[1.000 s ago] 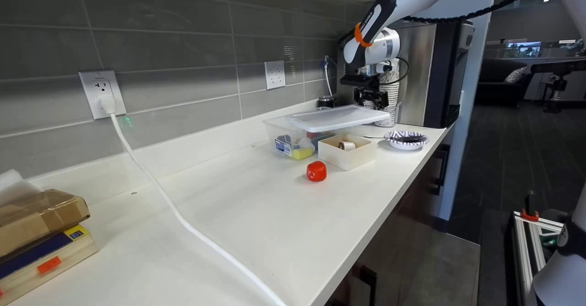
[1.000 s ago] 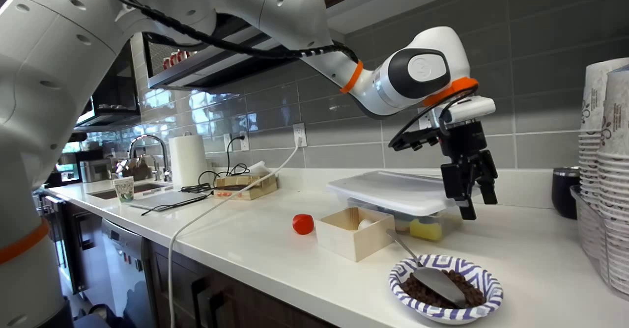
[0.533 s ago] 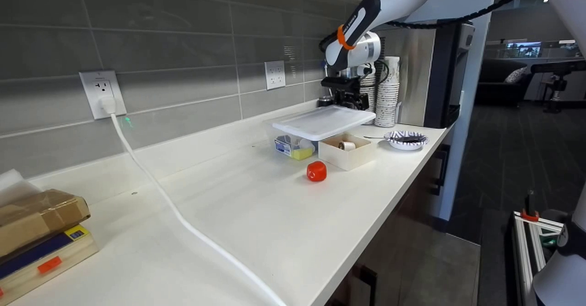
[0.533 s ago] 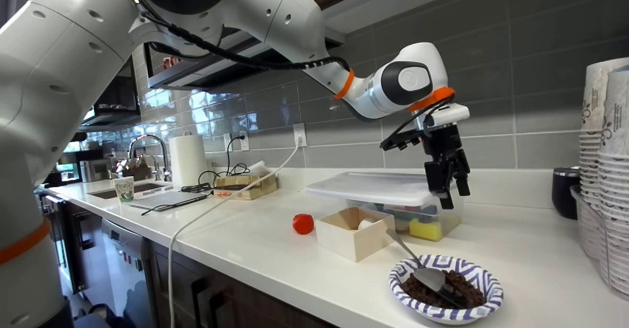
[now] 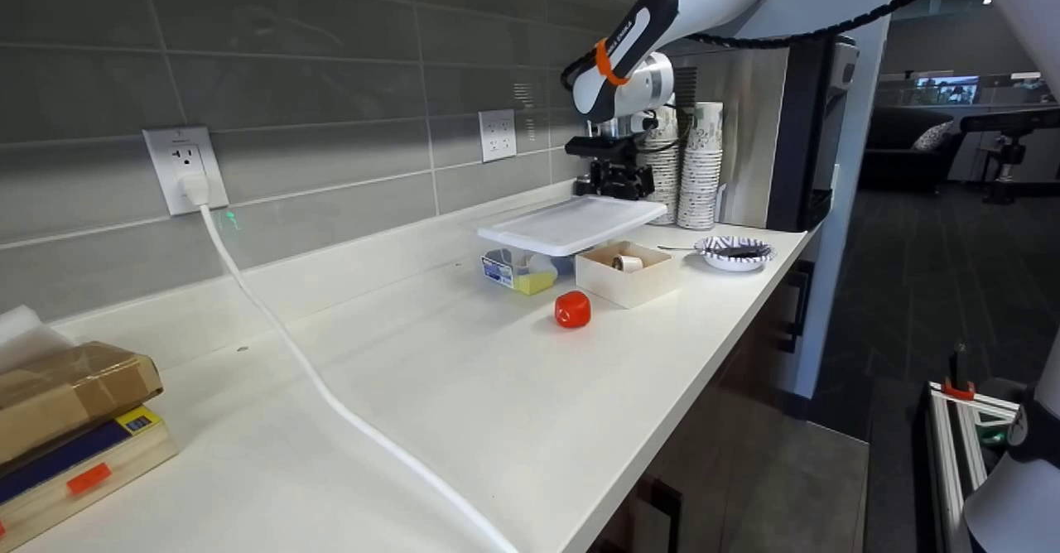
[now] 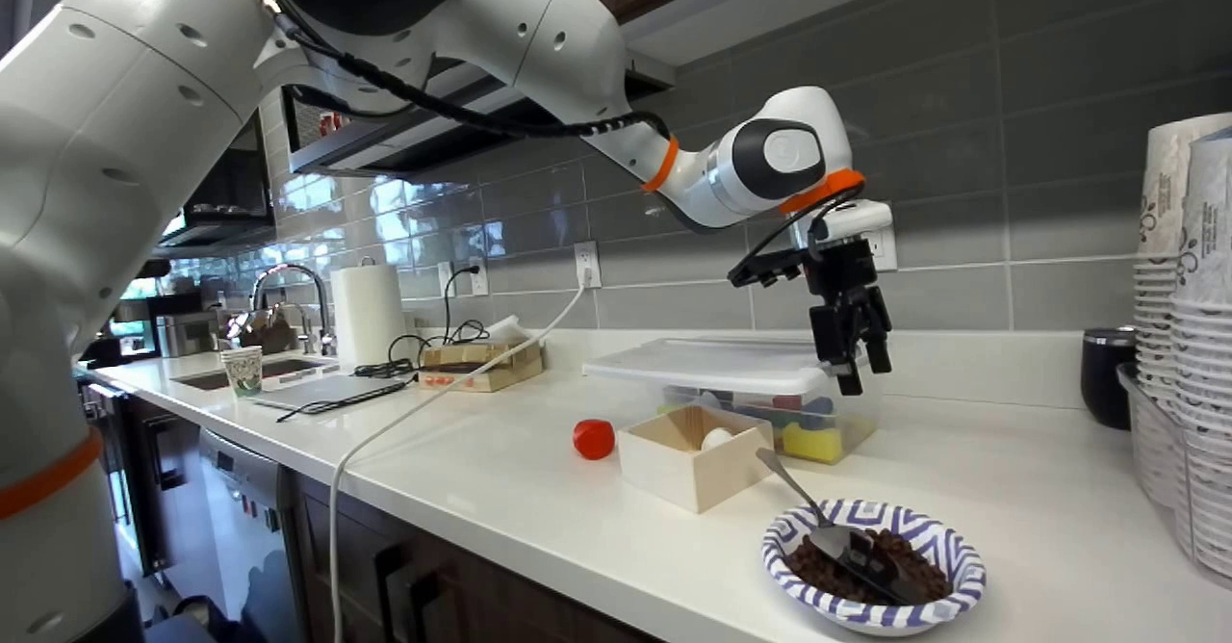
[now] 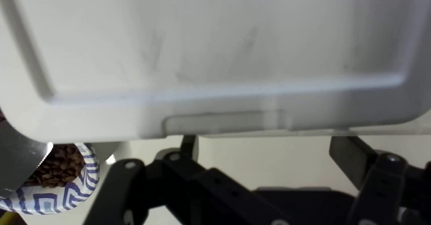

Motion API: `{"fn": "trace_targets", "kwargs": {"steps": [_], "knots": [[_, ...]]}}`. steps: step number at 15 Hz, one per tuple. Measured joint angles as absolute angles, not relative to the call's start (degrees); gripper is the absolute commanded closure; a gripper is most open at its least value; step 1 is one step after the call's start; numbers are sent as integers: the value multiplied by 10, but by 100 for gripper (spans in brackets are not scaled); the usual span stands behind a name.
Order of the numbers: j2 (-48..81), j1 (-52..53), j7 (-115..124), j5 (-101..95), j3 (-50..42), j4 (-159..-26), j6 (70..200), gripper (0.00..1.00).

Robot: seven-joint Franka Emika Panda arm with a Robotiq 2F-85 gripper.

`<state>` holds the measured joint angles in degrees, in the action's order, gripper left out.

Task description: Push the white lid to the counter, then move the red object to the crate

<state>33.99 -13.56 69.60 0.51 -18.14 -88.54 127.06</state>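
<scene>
Step one, it seems: end effector (image 7: 266,147) spread wide, empty, right beside the flat white rectangular plastic lid (image 6: 712,366)! Next, shove onward, down to the long white surface (image 5: 497,404); small rounded red object (image 6: 594,439) sits lower, beyond the lid.

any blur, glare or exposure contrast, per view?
Wrist view: white lid soft (defocus or motion, can't tell), beans crisper, glint on metal utensil; in an exterior view: bright reflections on wall tiles; in an exterior view: bright counter against dark floor.
</scene>
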Motion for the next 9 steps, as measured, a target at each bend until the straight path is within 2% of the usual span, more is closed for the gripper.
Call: {"fn": "trace_targets", "kwargs": {"steps": [9], "knots": [[326,-61,826,-126,-223,-884,1199,0]]}}
